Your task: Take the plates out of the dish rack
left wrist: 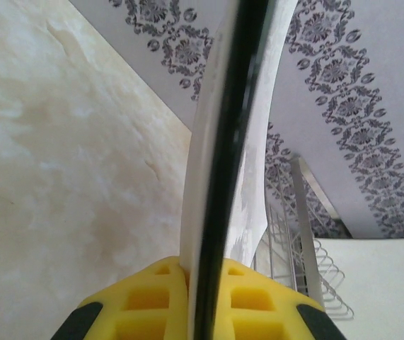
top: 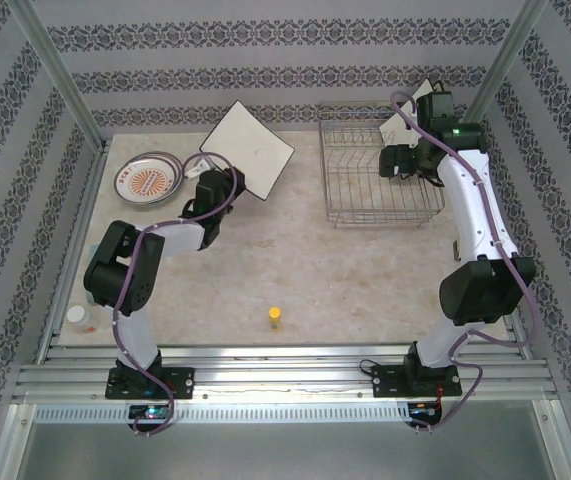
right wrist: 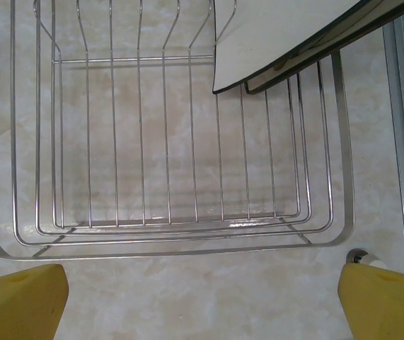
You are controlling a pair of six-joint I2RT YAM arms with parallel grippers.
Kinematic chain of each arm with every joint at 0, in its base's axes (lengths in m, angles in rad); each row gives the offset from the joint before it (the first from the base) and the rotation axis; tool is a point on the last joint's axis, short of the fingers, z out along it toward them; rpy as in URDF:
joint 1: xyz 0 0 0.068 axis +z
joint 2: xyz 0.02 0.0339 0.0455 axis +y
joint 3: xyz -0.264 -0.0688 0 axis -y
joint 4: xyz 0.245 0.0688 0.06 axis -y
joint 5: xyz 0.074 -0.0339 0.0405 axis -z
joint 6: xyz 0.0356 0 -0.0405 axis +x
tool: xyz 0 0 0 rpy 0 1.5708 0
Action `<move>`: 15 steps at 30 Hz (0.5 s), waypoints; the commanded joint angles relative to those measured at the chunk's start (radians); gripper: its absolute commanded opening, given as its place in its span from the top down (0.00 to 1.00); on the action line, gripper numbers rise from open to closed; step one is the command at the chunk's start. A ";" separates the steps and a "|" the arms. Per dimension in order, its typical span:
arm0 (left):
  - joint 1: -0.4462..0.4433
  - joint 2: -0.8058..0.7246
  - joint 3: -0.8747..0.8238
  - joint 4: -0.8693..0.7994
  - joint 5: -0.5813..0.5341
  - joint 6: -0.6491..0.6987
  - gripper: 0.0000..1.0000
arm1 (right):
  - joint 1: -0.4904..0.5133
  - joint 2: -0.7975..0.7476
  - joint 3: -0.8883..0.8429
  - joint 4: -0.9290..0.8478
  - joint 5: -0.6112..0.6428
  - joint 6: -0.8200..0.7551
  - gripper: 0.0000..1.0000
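Note:
My left gripper (top: 217,187) is shut on a large square cream plate (top: 249,150), which it holds tilted above the table with its plain white back up. In the left wrist view the plate's dark rim (left wrist: 224,142) runs edge-on between the yellow pads (left wrist: 152,297). A round white plate with an orange-red pattern (top: 147,180) lies flat at the far left. The silver wire dish rack (top: 377,185) stands at the back right. Two square plates (right wrist: 279,42) lean in its far right end. My right gripper (right wrist: 202,304) hovers open over the rack, holding nothing.
A small yellow bottle (top: 277,318) stands near the table's front middle. A small white jar (top: 80,318) sits at the front left corner. Patterned walls and metal posts (top: 65,90) close in the back and sides. The rack's wires (left wrist: 293,241) show past the held plate.

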 commanded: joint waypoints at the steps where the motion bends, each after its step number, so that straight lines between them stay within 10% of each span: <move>1: -0.033 0.010 0.001 0.358 -0.211 -0.028 1.00 | -0.013 0.003 0.028 -0.036 0.004 -0.020 0.02; 15: -0.090 0.122 -0.013 0.462 -0.449 -0.165 1.00 | 0.003 0.013 0.014 -0.034 0.007 -0.015 0.02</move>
